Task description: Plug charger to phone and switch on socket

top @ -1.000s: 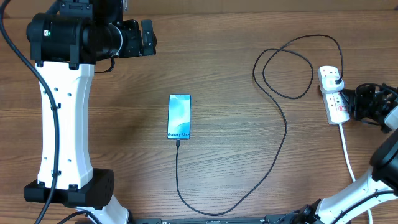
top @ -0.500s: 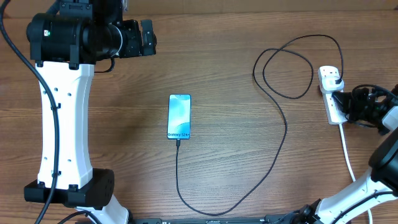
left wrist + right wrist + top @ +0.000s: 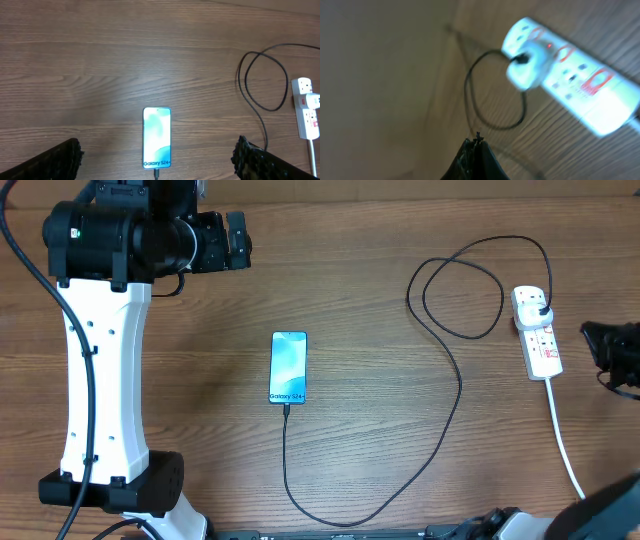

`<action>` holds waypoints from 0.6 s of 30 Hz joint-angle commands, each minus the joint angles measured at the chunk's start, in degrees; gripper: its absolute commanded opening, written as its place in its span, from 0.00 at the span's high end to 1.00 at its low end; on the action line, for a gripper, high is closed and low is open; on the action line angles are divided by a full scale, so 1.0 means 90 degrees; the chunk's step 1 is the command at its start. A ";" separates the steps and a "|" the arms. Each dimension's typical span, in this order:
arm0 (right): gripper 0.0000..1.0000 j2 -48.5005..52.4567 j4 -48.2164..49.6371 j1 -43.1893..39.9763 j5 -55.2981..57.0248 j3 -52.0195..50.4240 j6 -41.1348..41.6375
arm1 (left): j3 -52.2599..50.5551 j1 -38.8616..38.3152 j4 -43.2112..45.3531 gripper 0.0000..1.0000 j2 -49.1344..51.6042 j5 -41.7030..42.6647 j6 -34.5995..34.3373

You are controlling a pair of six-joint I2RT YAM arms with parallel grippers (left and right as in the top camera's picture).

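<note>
The work surface is a single table point(image 3: 200, 430) with a wood-grain finish in medium brown. It takes up nearly all of the overhead view and of the left wrist view. In the overhead view the grain runs left to right. Faint straight seams, parallel to the grain, divide the surface into long plank-like bands. Tone varies slightly from band to band, with darker streaks and lighter patches. Lighting is even and diffuse; shadows on the surface are pale and soft-edged. In the right wrist view the same surface appears blurred and tilted.
</note>
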 commanded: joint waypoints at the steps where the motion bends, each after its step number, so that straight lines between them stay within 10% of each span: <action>1: 0.96 -0.0935 -0.0619 0.0389 -0.0153 0.0294 -0.0991 | 0.0039 0.0000 0.0007 0.00 0.0024 -0.0041 0.0032; 11: 0.92 -0.2834 -0.1999 0.2089 0.0430 0.0342 -0.1707 | 0.0039 0.0000 0.0007 0.00 0.0024 -0.0041 0.0032; 14: 0.66 -0.3135 -0.2188 0.2543 0.0481 0.0342 -0.1673 | 0.0039 0.0000 0.0007 0.00 0.0024 -0.0041 0.0032; 17: 0.00 -0.3334 -0.2596 0.2778 0.0457 0.0340 -0.1666 | 0.0039 0.0000 0.0007 0.00 0.0024 -0.0041 0.0032; 18: 0.00 -0.3366 -0.2737 0.2803 0.0447 0.0340 -0.1668 | 0.0039 0.0000 0.0007 0.00 0.0024 -0.0041 0.0032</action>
